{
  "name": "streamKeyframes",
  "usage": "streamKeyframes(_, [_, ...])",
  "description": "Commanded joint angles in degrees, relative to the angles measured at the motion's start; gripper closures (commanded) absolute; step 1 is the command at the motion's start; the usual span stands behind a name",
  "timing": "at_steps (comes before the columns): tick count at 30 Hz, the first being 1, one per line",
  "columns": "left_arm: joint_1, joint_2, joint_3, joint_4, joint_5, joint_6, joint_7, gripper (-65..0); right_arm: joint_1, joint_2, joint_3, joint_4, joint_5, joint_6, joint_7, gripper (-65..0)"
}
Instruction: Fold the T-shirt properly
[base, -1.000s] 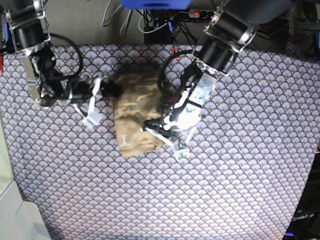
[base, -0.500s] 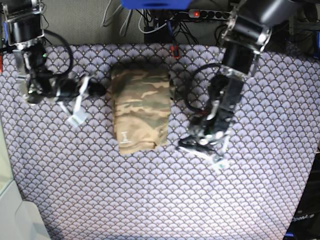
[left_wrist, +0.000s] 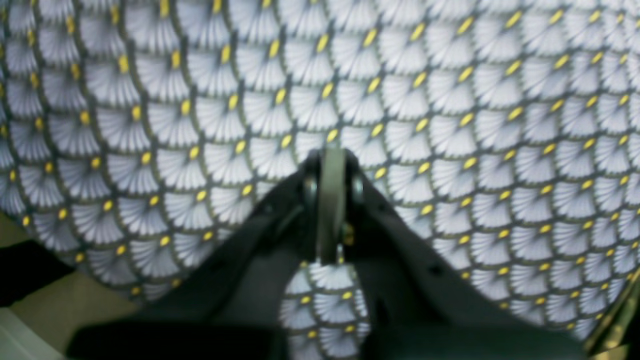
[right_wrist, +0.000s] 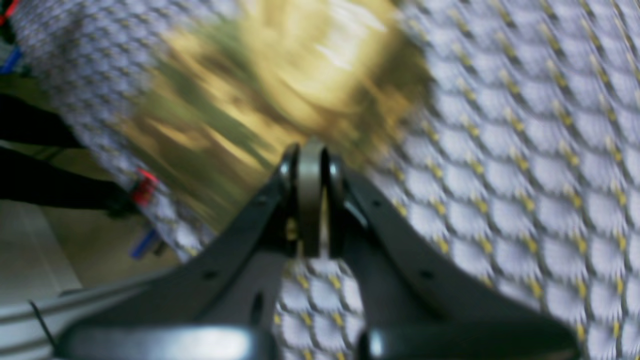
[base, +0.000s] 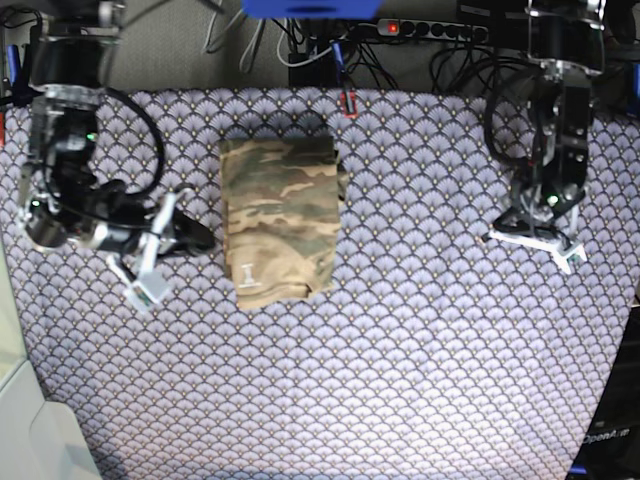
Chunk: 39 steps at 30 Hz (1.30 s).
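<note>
The T-shirt (base: 280, 220) lies folded into a tall camouflage rectangle on the purple scale-patterned cloth (base: 400, 350), left of the middle. Neither gripper touches it. My right gripper (base: 198, 238) sits just left of the shirt, pointing at it, shut and holding nothing. In the right wrist view its closed fingertips (right_wrist: 310, 147) stand before the blurred T-shirt (right_wrist: 280, 85). My left gripper (base: 500, 236) hangs far to the right, well away from the shirt. The left wrist view shows that gripper (left_wrist: 332, 150) shut over bare patterned cloth (left_wrist: 450, 100).
Cables and a power strip (base: 400, 28) run along the back edge of the table. A small red clip (base: 348, 102) sits at the cloth's back edge above the shirt. A pale surface (base: 30, 430) borders the cloth at the lower left.
Both arms have pulled away from the shirt. The left arm swung from the shirt's right edge to the far right; the right gripper rose and shifted slightly left. The shirt now lies flat and folded.
</note>
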Motion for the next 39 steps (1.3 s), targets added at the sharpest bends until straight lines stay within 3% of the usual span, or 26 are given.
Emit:
streamKeyframes(1, [-0.3, -0.9, -1.3, 2.3, 0.7, 0.1, -1.1, -0.9, 1.0, -0.8, 0.5, 1.3, 0.6, 0.2, -0.4, -0.3])
streamKeyframes(9, [2.7, -0.7, -4.5, 6.1, 0.7, 0.1, -0.5, -0.9, 0.8, -11.2, -1.9, 1.7, 0.6, 0.2, -3.5, -0.3])
streamKeyframes(16, [4.0, -0.4, -4.4, 6.1, 0.9, 0.1, -0.5, -0.9, -0.8, -15.0, -5.6, -2.1, 0.6, 0.2, -3.5, -0.3])
streamKeyframes(22, [4.7, -0.4, -4.5, 6.1, 1.0, 0.1, -0.4, -0.9, -3.0, -14.7, -10.2, -9.2, 0.6, 0.2, 4.3, -0.3])
streamKeyframes(31, [4.5, -0.4, -4.2, 6.1, 1.1, 0.1, -0.4, -0.9, -2.4, -10.4, -10.6, -24.6, 0.6, 0.2, 13.7, -0.3])
streamKeyframes(35, [4.3, -0.4, -4.2, 6.1, 0.8, 0.1, -0.4, -0.9, -1.4, -10.4, -10.6, -26.8, 0.6, 0.2, 13.6, -0.3])
streamKeyframes(39, [4.6, -0.4, -4.2, 6.1, 1.0, 0.1, -0.4, -0.9, -1.5, -10.6, -10.5, -21.7, 0.6, 0.2, 11.3, -0.3])
